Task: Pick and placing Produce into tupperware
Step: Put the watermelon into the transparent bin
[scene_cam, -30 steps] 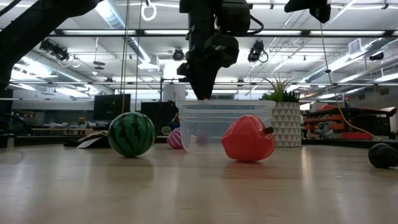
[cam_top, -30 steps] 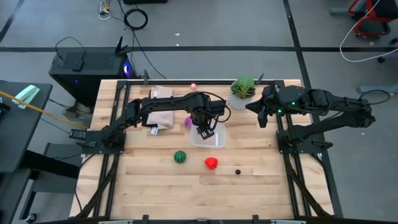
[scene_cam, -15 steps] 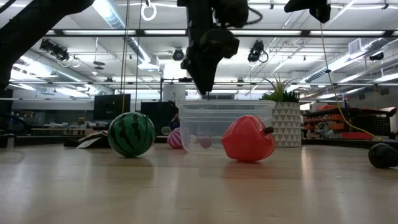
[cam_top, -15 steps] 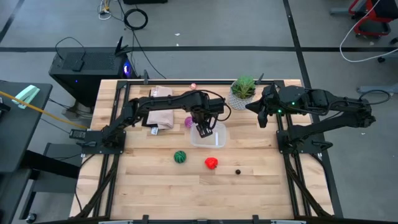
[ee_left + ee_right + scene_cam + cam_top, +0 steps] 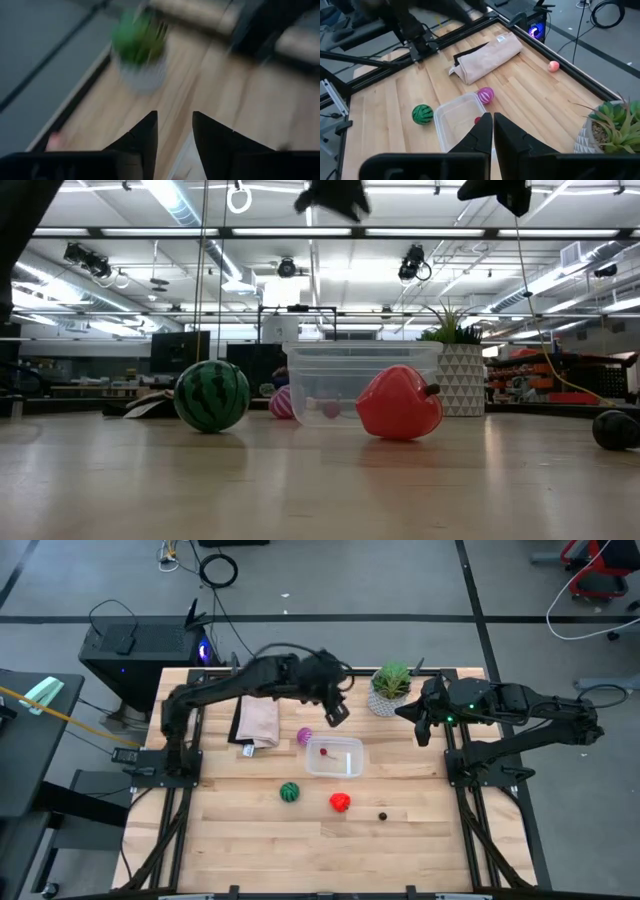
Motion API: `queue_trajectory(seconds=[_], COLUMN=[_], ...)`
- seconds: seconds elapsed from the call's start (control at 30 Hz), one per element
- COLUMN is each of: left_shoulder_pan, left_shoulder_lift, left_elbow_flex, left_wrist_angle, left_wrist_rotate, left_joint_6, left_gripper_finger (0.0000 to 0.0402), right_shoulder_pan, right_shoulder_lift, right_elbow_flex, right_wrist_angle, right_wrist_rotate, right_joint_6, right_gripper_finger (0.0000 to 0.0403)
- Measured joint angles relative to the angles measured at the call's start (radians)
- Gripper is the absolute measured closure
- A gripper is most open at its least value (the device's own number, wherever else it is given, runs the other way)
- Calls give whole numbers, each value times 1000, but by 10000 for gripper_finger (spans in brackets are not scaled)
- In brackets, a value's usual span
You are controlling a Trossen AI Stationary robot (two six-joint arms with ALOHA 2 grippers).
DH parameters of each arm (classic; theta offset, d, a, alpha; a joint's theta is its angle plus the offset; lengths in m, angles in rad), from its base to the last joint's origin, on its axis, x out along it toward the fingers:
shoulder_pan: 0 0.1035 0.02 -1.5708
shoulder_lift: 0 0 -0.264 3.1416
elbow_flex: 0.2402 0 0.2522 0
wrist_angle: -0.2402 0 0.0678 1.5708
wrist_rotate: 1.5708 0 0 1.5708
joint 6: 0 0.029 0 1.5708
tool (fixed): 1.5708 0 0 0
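The left hand [image 5: 335,713] hangs above the desk [image 5: 250,830], empty, fingers parted a little — at about 11 o'clock of the tupperware [image 5: 334,757]. The tub sits mid-desk with one small red bit [image 5: 324,751] inside. Just beside it at 10 o'clock lies the purple-pink ball [image 5: 304,736]; the green striped ball [image 5: 289,791] is near at 7 o'clock, the red lumpy piece [image 5: 340,802] at 6, a dark bit [image 5: 382,816] farther toward 5. The right hand [image 5: 421,727] waits at 2 o'clock, fingers pressed together, empty. These toys look light, hard and smooth — likely to roll, so pinch each ball across its widest middle.
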Motion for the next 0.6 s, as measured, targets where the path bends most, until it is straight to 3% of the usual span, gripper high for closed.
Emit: queue_trajectory(seconds=[0.17,0.33,0.5,0.6], left_shoulder_pan=[-35,-67,-35,2], left_shoulder_lift=[-31,-43,-32,-29], left_elbow_flex=[-3,0,-1,-1], left_wrist_angle=[332,857,1375,1662], left_wrist_rotate=[1,13,212,371], left_joint_6=[68,198,221,150], left_gripper_finger=[294,316,338,350], right_shoulder_pan=[0,0,0,0], right_shoulder_lift=[0,0,0,0], right_elbow_flex=[0,0,0,0], right_wrist_angle=[-1,-4,-4,-4], right_wrist_rotate=[2,2,2,3], right_joint_6=[-9,-12,-13,-16], right_gripper_finger=[380,380,380,380])
